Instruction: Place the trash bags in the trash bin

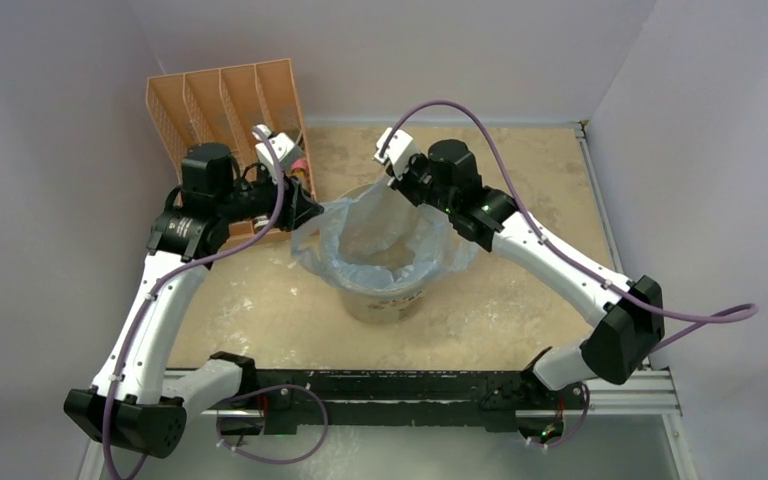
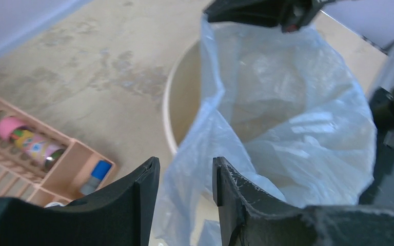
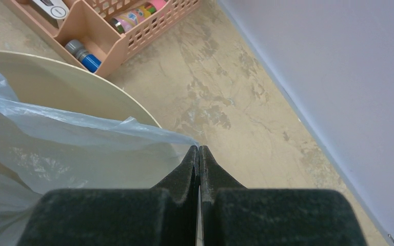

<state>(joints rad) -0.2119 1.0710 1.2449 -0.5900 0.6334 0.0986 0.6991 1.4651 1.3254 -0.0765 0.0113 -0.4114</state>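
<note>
The trash bag [image 1: 385,240] is thin, light-blue film lining the cream trash bin [image 1: 385,300], its mouth spread over the rim. My left gripper [image 1: 312,212] is at the bag's left edge. In the left wrist view it [image 2: 185,171] is open, and loose bag film [image 2: 287,118] hangs between and below the jaws, beside the bin rim [image 2: 170,102]. My right gripper [image 1: 396,186] is at the bin's far side. In the right wrist view it [image 3: 199,149] is shut on the bag's edge [image 3: 56,148], pulled taut above the bin [image 3: 56,87].
An orange slotted organizer rack [image 1: 225,110] stands at the back left, close behind the left gripper, with small items in its compartments [image 2: 31,148] [image 3: 113,31]. Walls enclose the tabletop [image 1: 520,290] on three sides. A black rail [image 1: 400,390] runs along the near edge.
</note>
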